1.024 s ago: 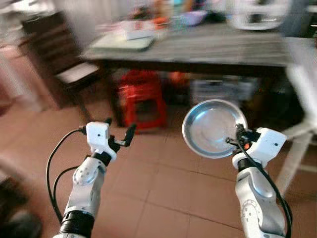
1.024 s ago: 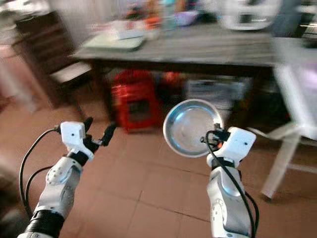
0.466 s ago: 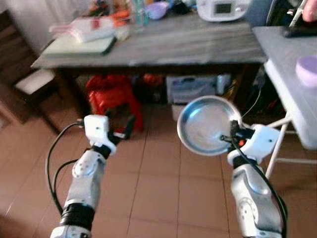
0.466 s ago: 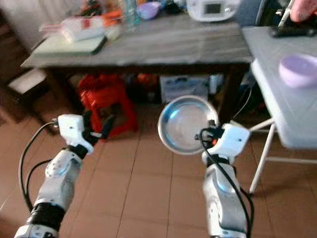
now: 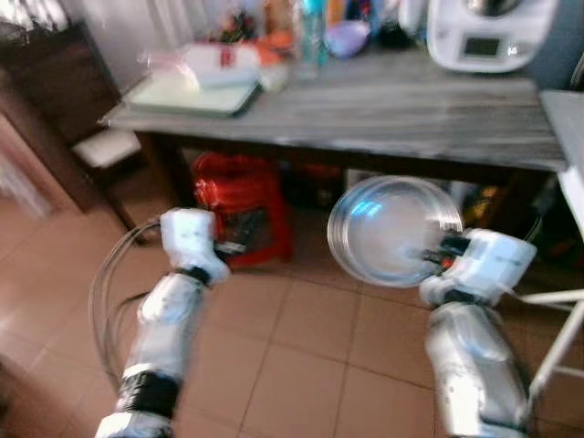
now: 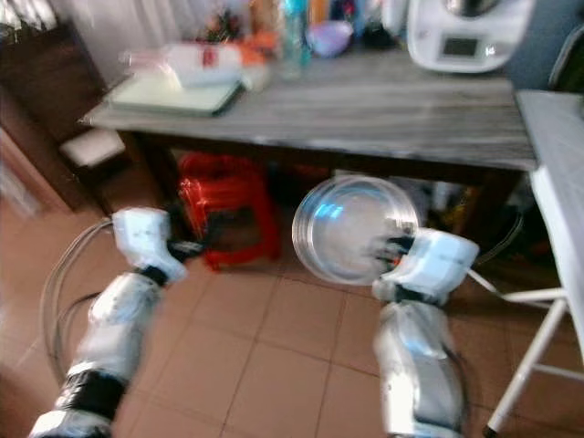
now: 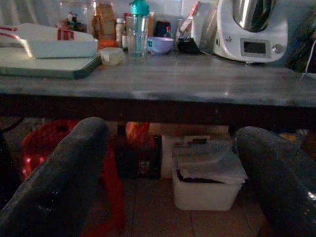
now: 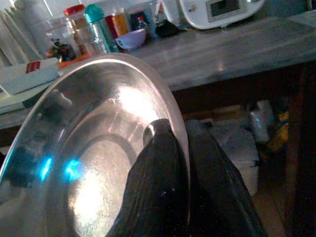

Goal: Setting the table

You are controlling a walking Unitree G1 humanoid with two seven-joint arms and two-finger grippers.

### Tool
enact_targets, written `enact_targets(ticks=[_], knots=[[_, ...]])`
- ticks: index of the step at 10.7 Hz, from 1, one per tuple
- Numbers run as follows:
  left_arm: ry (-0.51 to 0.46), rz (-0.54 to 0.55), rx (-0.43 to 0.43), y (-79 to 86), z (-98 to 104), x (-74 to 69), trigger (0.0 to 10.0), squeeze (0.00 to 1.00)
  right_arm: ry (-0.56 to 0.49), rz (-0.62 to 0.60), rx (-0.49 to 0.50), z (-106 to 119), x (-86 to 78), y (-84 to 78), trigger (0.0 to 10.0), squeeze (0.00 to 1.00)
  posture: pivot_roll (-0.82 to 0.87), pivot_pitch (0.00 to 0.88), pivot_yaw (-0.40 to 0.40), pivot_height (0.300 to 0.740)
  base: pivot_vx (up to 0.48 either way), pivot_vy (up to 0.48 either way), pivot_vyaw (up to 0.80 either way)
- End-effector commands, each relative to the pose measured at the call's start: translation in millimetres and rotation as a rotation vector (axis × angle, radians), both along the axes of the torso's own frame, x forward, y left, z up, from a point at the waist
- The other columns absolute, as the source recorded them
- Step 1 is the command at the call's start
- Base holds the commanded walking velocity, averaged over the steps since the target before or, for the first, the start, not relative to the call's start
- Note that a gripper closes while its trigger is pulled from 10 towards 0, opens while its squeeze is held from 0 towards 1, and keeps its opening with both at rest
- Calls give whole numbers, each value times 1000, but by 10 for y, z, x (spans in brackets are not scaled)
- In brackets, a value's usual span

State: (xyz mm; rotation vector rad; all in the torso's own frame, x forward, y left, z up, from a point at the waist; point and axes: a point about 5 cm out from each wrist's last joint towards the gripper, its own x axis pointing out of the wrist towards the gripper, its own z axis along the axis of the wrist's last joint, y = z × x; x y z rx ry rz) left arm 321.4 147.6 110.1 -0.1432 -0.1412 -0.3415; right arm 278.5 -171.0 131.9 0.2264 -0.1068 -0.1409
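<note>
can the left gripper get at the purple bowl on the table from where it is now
Probably not yet. The left gripper is open and free, but it hangs short of the table edge, in front of the red stool. The purple bowl sits at the far side, past the blue-capped bottle.

Head views blurred; steel plate (image 8: 94, 163) cut off by wrist-view edge.

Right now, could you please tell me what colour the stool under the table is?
The stool under the table is red, clearest in the right eye view.
</note>
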Motion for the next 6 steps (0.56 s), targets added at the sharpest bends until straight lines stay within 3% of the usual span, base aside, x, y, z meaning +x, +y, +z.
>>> enact_targets(ticks=[1, 6], knots=[[-16, -26, 5, -86, 37, 10, 10000, 0, -19, -31, -8, 40, -16, -95, 10000, 0, 50, 48, 81, 740, 480, 0, 0], [-16, -43, 9, -134, 28, 5, 10000, 0, -30, -48, -15, 57, -8, -128, 10000, 0, 47, 51, 92, 740, 480, 0, 0]])
